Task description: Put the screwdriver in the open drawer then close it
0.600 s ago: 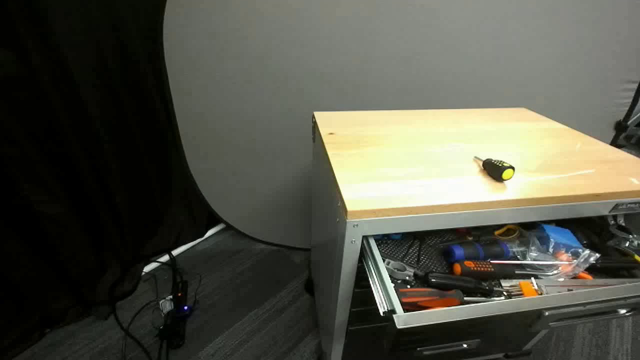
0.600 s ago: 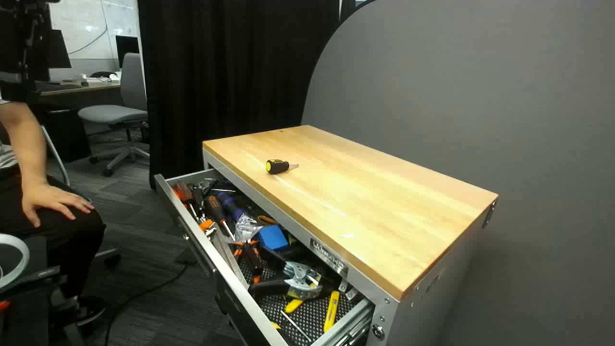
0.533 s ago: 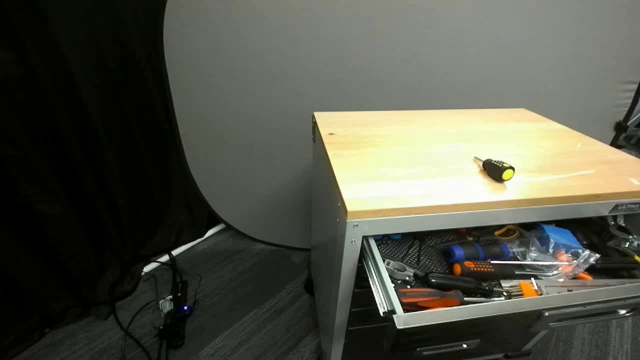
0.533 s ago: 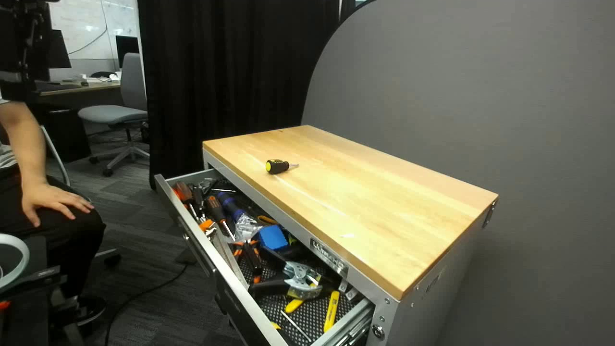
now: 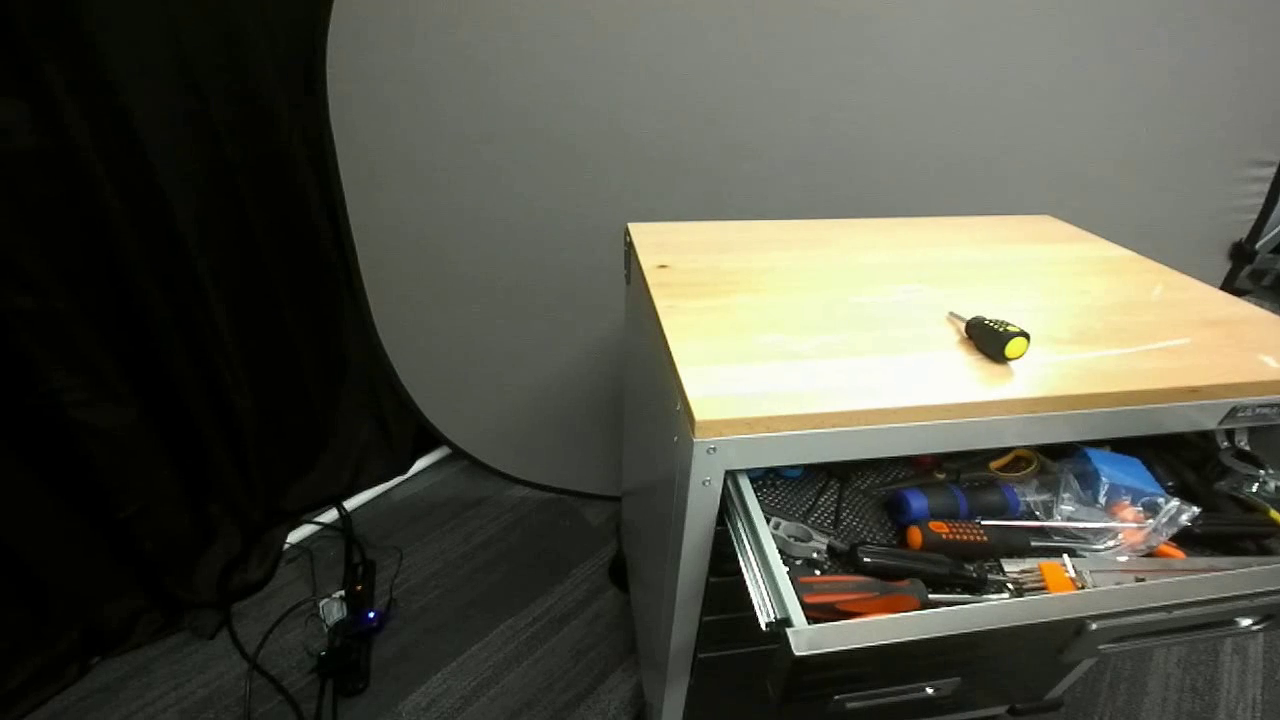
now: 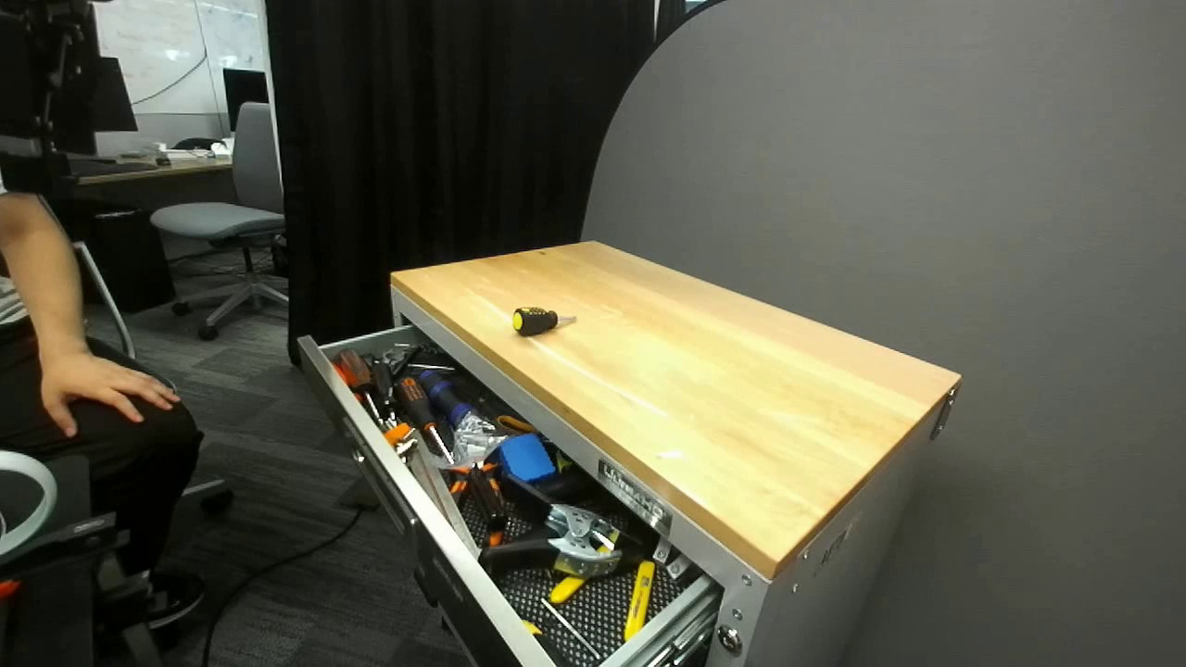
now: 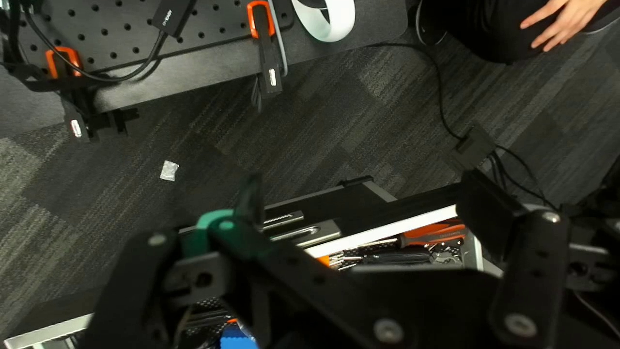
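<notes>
The screwdriver [image 5: 997,340], stubby with a black and yellow handle, lies on the wooden cabinet top [image 5: 800,310]. It also shows in an exterior view [image 6: 536,321], near the edge above the drawer. In the wrist view it is out of view. The open drawer [image 5: 1000,616] is the pulled-out top drawer, with its front rim also in an exterior view [image 6: 463,556]. It shows partly in the wrist view [image 7: 387,230], behind my fingers. My gripper [image 7: 370,206] is open, its fingers wide apart with nothing between them. It does not show clearly in either exterior view.
The drawer holds several tools: an orange and black screwdriver [image 5: 860,597], a blue-handled tool [image 5: 955,502], a blue block [image 6: 526,458] and a metal clamp [image 6: 584,537]. A seated person's hand [image 6: 107,389] is beside the cabinet. A grey backdrop [image 5: 800,110] stands behind it.
</notes>
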You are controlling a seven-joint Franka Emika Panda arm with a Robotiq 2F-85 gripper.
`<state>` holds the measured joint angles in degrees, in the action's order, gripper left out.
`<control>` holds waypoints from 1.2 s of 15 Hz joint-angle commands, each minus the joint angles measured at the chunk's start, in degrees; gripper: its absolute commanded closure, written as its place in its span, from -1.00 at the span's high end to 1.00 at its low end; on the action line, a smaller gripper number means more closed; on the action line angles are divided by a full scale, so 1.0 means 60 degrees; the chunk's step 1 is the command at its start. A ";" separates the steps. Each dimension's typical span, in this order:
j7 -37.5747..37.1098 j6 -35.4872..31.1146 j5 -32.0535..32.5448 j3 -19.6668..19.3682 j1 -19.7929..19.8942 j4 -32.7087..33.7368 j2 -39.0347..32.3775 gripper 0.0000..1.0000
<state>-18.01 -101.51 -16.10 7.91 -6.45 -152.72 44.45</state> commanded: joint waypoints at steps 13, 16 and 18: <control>0.0681 -0.5705 0.0551 -0.0148 0.0231 0.5383 -0.8658 1.00; 0.0594 -0.5478 0.1221 -0.0317 0.0167 0.7050 -1.0261 1.00; 0.0545 -0.5288 0.1578 -0.0473 0.0087 0.8082 -1.1188 1.00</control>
<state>-13.80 -135.84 -9.93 6.68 -4.82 -115.30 -13.91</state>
